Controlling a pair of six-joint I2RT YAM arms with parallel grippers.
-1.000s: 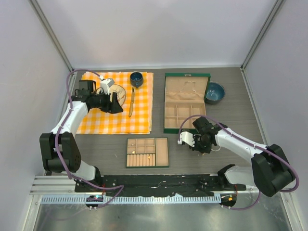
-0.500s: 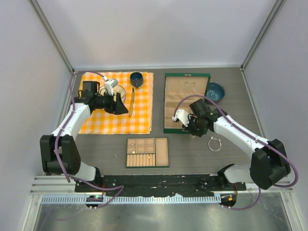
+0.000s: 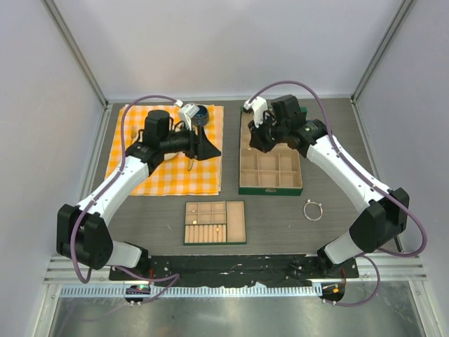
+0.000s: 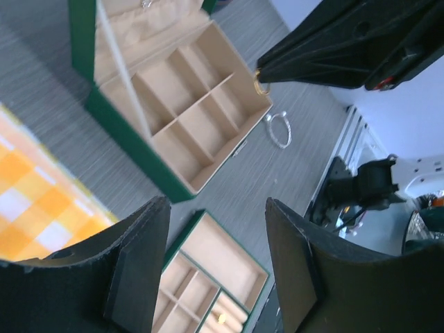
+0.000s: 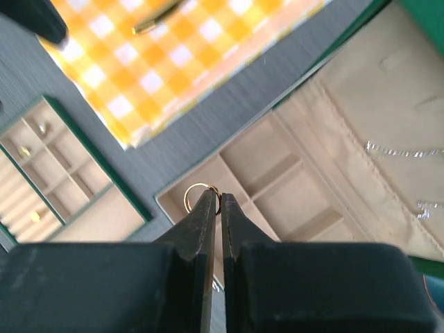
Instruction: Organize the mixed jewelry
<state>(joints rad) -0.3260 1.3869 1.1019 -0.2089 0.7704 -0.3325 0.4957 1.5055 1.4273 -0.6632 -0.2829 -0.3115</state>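
Note:
My right gripper [image 5: 217, 198] is shut on a small gold ring [image 5: 201, 198] and holds it above the open green jewelry box [image 3: 271, 184], over its compartments [image 5: 263, 163]. In the top view it hangs near the box's left side [image 3: 255, 142]. The ring also shows in the left wrist view [image 4: 261, 83]. My left gripper [image 4: 218, 267] is open and empty, over the right edge of the checkered cloth [image 3: 210, 151]. A thin silver bracelet loop [image 3: 313, 210] lies on the table right of the tan compartment tray [image 3: 242, 223]. Small gold pieces [image 5: 35, 216] sit in that tray.
An orange checkered cloth [image 3: 168, 175] lies at the left with a dark blue cup [image 3: 199, 114] and a gold-coloured knife [image 5: 156, 17]. A blue bowl [image 3: 313, 133] stands right of the box. Thin silver chains [image 5: 402, 149] lie in the box lid.
My right arm has swung from the table near the bracelet loop up and back over the green box. My left arm has swung right across the cloth.

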